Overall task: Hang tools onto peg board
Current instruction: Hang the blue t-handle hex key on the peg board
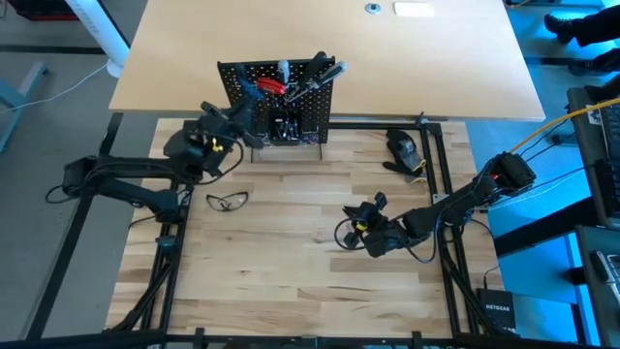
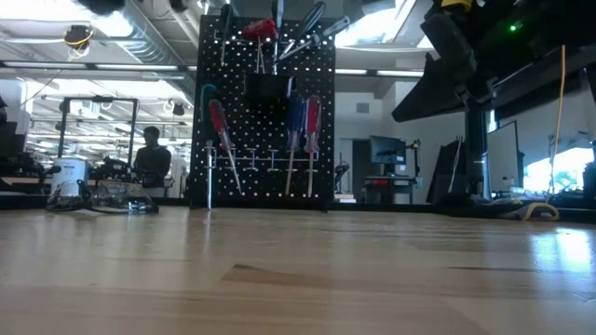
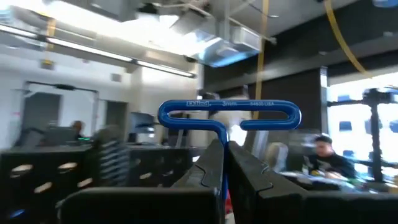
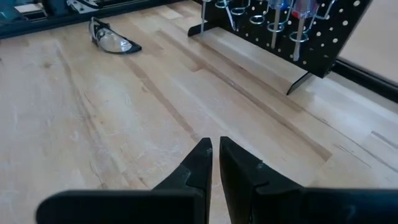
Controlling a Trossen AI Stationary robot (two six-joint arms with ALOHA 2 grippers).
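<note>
The peg board point(image 1: 281, 102) is a small black perforated panel standing upright on thin wire feet at the far edge of the wooden table point(image 1: 291, 262), left of centre. Hung on it are screwdrivers with red and blue handles point(image 2: 303, 121) and silver shafts, a red-handled tool point(image 2: 259, 30) near its top, and several dark tools fanning out above the upper edge.

The left gripper point(image 3: 222, 168) is raised just left of the peg board's near face. Its fingers are clamped on the stem of a blue T-handle hex key point(image 3: 229, 115), whose looped blue handle stands crosswise above the fingertips.

The right gripper point(image 4: 215, 152) hovers low over bare table, to the right of centre and well apart from the peg board, with its fingers nearly together and nothing between them.

A pair of safety glasses point(image 1: 227, 201) lies on the table near the left arm, in front of the board. A dark rounded lump point(image 1: 403, 147) rests at the far right of the table.
</note>
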